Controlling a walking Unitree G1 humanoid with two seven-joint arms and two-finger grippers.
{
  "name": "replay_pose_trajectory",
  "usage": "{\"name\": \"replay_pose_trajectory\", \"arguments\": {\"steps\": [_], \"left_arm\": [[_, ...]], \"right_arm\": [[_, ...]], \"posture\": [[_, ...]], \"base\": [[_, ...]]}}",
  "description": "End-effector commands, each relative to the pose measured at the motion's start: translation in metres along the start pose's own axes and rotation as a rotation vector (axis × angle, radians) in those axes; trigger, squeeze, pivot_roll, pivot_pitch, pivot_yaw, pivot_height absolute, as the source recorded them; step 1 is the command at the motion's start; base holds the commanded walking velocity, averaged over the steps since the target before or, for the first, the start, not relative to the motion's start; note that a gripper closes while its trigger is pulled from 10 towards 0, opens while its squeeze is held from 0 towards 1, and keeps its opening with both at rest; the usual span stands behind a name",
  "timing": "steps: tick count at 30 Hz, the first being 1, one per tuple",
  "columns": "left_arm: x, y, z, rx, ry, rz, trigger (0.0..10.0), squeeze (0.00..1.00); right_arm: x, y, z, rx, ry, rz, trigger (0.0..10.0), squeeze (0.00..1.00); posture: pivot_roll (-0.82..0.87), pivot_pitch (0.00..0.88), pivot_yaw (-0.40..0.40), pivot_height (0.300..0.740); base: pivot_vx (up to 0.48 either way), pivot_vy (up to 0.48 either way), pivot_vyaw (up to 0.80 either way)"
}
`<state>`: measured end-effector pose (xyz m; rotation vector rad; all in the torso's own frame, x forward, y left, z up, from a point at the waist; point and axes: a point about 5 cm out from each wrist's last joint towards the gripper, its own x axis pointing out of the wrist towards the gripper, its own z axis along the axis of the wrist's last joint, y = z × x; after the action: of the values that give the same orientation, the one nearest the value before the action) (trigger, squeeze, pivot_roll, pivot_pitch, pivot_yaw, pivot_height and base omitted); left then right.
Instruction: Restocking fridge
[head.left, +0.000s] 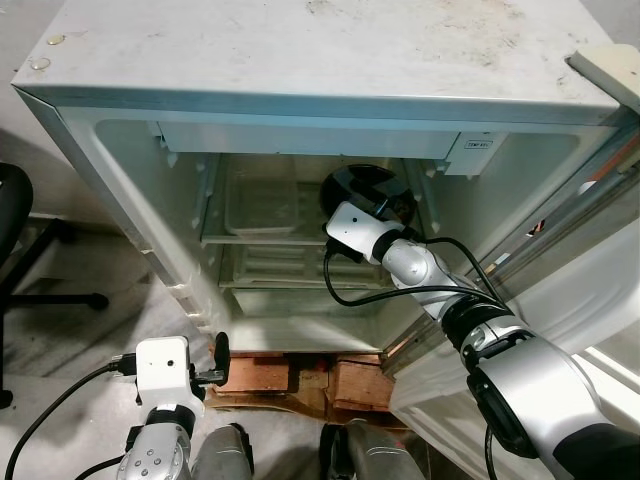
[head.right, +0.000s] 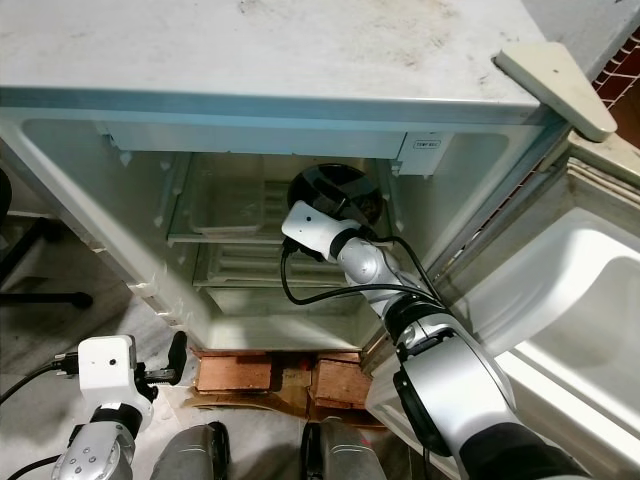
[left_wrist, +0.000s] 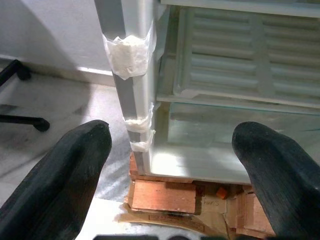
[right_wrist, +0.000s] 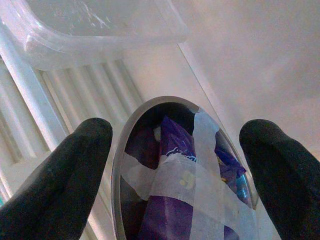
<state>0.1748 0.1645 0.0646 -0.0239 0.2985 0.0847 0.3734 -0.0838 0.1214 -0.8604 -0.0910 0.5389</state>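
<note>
Black fingers (right_wrist: 55, 180) of the right claw (right_wrist: 175, 175) stand wide apart, one on each side of a bowl (right_wrist: 165, 170). They do not touch it, so this claw is open. Purple snack packs (right_wrist: 170, 200) fill the bowl, and strips of white tape (right_wrist: 165, 180) cross over its top. The bowl sits on the upper shelf (head.left: 262, 238) inside the fridge (head.left: 300, 60), on the right side, close to the inner wall. From the head camera it looks like a round black bowl (head.left: 365, 190) just past the white wrist of the right arm (head.left: 420, 270), which reaches deep into the fridge.

Just beside the bowl on the same shelf lies a clear plastic box (head.left: 260, 205) with a lid. Below it there is a second white ribbed shelf (head.left: 275, 270). The fridge door (head.right: 560, 300) hangs open on the right.

Red bricks (head.left: 262, 375) hold the fridge up off the floor (head.left: 90, 330). The left claw (left_wrist: 175, 165) hangs low in front of the fridge's left corner, with its two fingers (left_wrist: 55, 175) far apart and nothing between them. Lumps of white tape (left_wrist: 131, 52) stick to the fridge's front edge there. A black chair base (head.left: 40, 290) stands on the floor at the far left.
</note>
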Motion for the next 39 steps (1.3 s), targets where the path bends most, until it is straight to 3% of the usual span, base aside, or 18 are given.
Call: {"name": "replay_pose_trajectory", "arguments": {"steps": [1,3,4,5,6,8,9,10,16,25,31,39], "left_arm": [[-0.003,0.001,-0.006,0.002,0.026,0.011,10.0,0.00],[-0.002,0.001,-0.007,0.002,0.025,0.012,10.0,0.00],[0.018,0.003,0.003,0.004,-0.035,0.000,10.0,0.00],[0.023,0.002,0.007,0.004,-0.054,-0.009,10.0,0.00],[0.027,0.002,0.010,0.004,-0.064,-0.014,10.0,0.00],[0.027,0.002,0.011,0.006,-0.067,-0.020,10.0,0.00],[0.029,0.001,0.012,0.011,-0.070,-0.023,10.0,0.00],[0.031,0.001,0.013,0.015,-0.074,-0.026,10.0,0.00],[0.035,0.000,0.016,0.013,-0.082,-0.035,10.0,0.00],[0.037,-0.001,0.010,0.009,-0.076,-0.043,10.0,0.00],[0.041,-0.004,0.011,0.019,-0.074,-0.069,10.0,0.00],[0.045,-0.003,0.012,0.024,-0.074,-0.075,10.0,0.00]], "right_arm": [[0.000,-0.001,0.000,0.009,-0.002,-0.008,10.0,1.00],[-0.002,0.000,-0.002,0.014,-0.005,-0.005,10.0,1.00],[-0.032,0.006,-0.026,0.420,-0.075,-0.121,10.0,1.00],[-0.044,0.005,-0.032,0.540,-0.111,-0.173,10.0,1.00],[-0.051,0.005,-0.035,0.602,-0.133,-0.202,10.0,1.00],[-0.052,0.006,-0.032,0.630,-0.149,-0.206,10.0,1.00],[-0.052,0.006,-0.027,0.673,-0.173,-0.210,10.0,0.59],[-0.051,0.006,-0.019,0.725,-0.205,-0.212,10.0,0.00],[-0.048,0.010,-0.010,0.739,-0.236,-0.161,10.0,0.00],[-0.074,0.025,-0.012,0.837,-0.201,-0.111,10.0,0.00],[-0.079,0.033,-0.008,0.833,-0.180,-0.084,10.0,0.00],[-0.082,0.028,-0.011,0.804,-0.153,-0.100,10.0,0.00]], "posture": [[0.15,0.209,-0.099,0.740],[0.15,0.209,-0.099,0.740],[0.09,0.105,-0.050,0.740],[0.08,0.102,-0.044,0.740],[0.08,0.099,-0.040,0.740],[0.08,0.096,-0.037,0.740],[0.08,0.094,-0.034,0.740],[0.07,0.091,-0.029,0.740],[0.07,0.081,-0.022,0.740],[0.05,0.070,-0.010,0.740],[0.03,0.065,0.002,0.740],[0.02,0.067,0.008,0.740]], "base": [[0.000,0.000,0.00],[0.000,0.000,0.00],[0.000,0.000,0.00],[0.000,0.000,0.00],[0.000,0.000,0.00],[0.000,0.000,0.00],[0.000,0.000,0.00],[0.000,0.000,0.00],[0.000,0.000,0.00],[-0.028,0.000,0.00],[-0.284,0.000,0.00],[-0.303,0.000,0.00]]}}
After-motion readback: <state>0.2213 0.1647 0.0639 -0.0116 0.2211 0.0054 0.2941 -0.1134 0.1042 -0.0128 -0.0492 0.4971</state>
